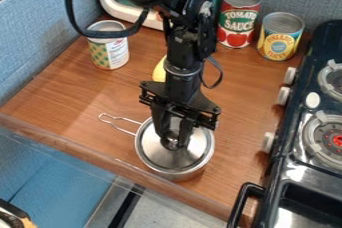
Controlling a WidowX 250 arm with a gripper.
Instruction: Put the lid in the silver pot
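Fingers (186,132) of the black two-finger gripper (173,140) stand narrow, on opposite sides of the knob of the round silver metal lid (171,157), and appear to hold it. The lid lies directly below the fingers, within the rim of the round silver metal pot (182,175), on the brown wood-grain table (238,118). Relevant alignment: knob between fingers, near the pot's centre. Full seating cannot be confirmed. Next step, as judged: verify seating, release the knob, and retract straight up; sideways contact could tilt the lid.
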